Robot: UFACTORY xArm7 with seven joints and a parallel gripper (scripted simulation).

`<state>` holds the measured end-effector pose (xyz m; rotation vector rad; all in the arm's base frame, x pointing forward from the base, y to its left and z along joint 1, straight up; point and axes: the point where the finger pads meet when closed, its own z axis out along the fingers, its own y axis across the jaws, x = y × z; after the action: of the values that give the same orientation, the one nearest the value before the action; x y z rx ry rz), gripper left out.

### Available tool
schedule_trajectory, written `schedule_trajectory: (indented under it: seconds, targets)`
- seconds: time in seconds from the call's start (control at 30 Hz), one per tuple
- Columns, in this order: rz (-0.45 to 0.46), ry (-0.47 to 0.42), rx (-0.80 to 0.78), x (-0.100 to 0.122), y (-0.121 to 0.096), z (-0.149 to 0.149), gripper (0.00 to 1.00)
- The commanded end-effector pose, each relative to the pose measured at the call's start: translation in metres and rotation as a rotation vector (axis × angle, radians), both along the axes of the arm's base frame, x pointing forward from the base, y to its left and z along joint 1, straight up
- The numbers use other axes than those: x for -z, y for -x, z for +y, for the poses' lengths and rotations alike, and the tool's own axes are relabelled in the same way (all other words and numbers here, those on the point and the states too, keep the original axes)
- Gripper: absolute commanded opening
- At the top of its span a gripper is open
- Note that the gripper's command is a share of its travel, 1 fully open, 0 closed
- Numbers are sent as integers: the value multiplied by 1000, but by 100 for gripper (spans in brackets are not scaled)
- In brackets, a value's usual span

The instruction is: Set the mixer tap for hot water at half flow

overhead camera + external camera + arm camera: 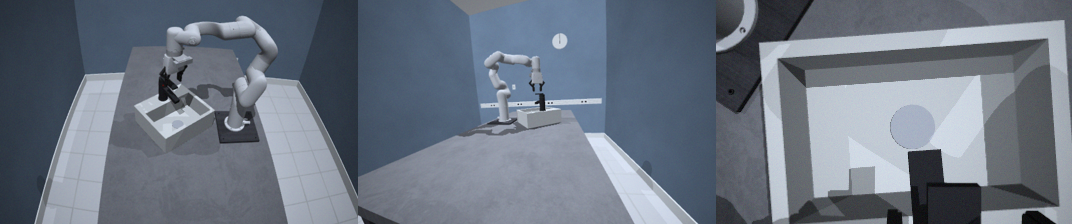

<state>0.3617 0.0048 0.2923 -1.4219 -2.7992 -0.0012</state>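
A black mixer tap (163, 93) (542, 106) stands on the back rim of a white sink basin (188, 125) (546, 119) (916, 38). Its lever (169, 84) (539, 94) (953, 202) lies low and points out over the basin, above the spout (174, 98) (925, 167). A red dot (163, 84) shows on the tap body's left side. My gripper (171, 76) (536, 87) (963, 219) is open and empty. It points straight down and hangs just above the lever, with one finger on each side and apart from it. Of my gripper, only the fingertips show at the bottom of the wrist view.
A round grey drain (177, 124) (912, 126) lies in the basin floor. The arm's base (236, 125) (502, 119) stands on a dark plate (250, 137) (766, 35) to the right of the basin. Raised white edging (62, 131) borders the tiled floor.
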Motion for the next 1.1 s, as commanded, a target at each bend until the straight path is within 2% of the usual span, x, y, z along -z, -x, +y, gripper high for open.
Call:
schedule_trajectory:
  seconds: [0.0, 1.07]
  targets:
    - [-4, 0, 0, 3, -1, 0, 70]
    - [-4, 0, 0, 7, -1, 0, 70]
